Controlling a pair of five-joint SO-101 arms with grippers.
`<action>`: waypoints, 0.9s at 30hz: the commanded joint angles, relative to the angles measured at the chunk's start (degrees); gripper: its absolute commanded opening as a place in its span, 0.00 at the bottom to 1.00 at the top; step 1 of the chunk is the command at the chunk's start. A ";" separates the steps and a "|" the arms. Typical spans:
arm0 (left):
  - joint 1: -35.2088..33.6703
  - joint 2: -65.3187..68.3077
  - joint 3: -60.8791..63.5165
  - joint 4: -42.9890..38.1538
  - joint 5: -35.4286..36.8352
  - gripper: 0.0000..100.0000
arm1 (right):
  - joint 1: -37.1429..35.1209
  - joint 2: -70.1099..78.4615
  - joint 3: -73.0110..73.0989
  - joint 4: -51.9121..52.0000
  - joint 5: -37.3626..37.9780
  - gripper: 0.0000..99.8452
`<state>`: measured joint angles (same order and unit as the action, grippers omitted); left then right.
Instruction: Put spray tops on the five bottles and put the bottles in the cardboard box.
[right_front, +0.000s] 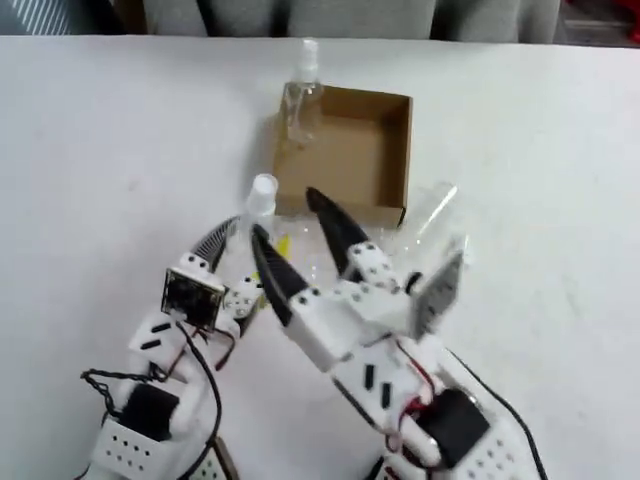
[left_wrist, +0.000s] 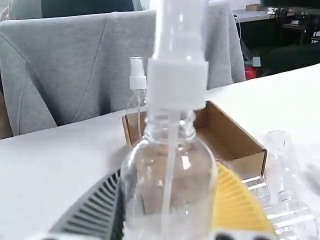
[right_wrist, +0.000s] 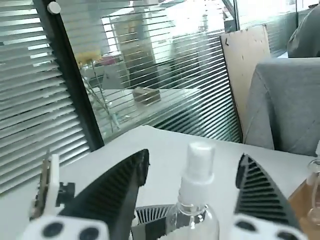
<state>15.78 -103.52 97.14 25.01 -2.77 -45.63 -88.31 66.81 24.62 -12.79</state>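
Clamped upright in the left pincer (left_wrist: 167, 215): clear bottle (left_wrist: 170, 165), white spray top (left_wrist: 177, 85) on.
Got the right pincer (right_wrist: 194, 159) spread wide either side of that top, no contact. Just past both pincers, cardboard box (right_front: 350, 165) with another topped bottle (right_front: 300, 100) standing inside.

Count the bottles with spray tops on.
2: one bottle stands in the cardboard box, far left corner; the held bottle is in the left gripper. More may hide under the arms.

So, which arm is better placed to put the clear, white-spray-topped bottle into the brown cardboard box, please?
Probably the left: the left gripper grips the clear bottle, close to the brown cardboard box; the right gripper is open.
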 joint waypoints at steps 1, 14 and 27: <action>-2.24 -1.01 -1.14 -0.44 1.14 0.02 | 4.18 -4.70 -1.32 6.64 -0.62 0.22; -13.67 -0.92 -2.81 -8.53 25.67 0.02 | 4.53 -5.14 13.89 6.90 -4.48 0.02; -2.24 -0.66 -3.34 -11.34 14.95 0.02 | -7.52 -5.05 28.66 -7.87 -4.31 0.02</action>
<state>10.42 -103.60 96.97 15.60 17.10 -52.48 -93.05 94.24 22.33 -17.19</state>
